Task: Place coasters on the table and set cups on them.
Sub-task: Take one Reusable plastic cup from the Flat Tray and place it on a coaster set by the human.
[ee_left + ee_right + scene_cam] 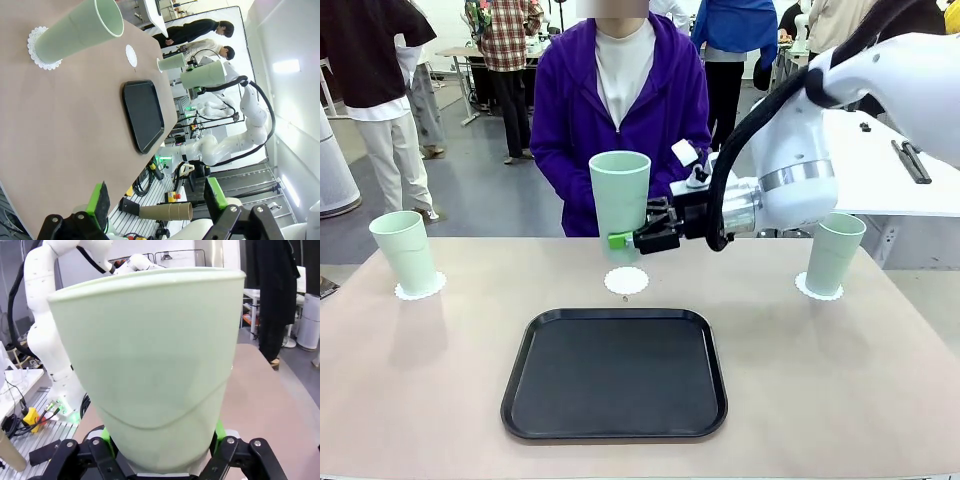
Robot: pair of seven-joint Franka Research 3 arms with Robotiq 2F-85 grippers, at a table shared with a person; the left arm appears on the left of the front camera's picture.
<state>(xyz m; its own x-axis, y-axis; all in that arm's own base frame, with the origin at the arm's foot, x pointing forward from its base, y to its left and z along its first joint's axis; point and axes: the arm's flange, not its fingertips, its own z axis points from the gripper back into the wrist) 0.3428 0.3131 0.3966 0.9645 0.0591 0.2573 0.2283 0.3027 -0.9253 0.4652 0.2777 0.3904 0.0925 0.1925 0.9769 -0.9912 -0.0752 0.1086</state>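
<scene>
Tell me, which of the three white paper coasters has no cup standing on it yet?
The middle coaster, just beyond the black tray. The left coaster and right coaster each carry a cup; the third cup hangs above the middle one in the right gripper.

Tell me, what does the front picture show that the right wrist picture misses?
Front alone: the whole black tray, three coasters, the middle one bare, and two cups standing on the outer coasters. Right wrist alone: a close look at green pads pressing the held cup's base. Both share that raised cup in the right fingers and the beige table.
</scene>
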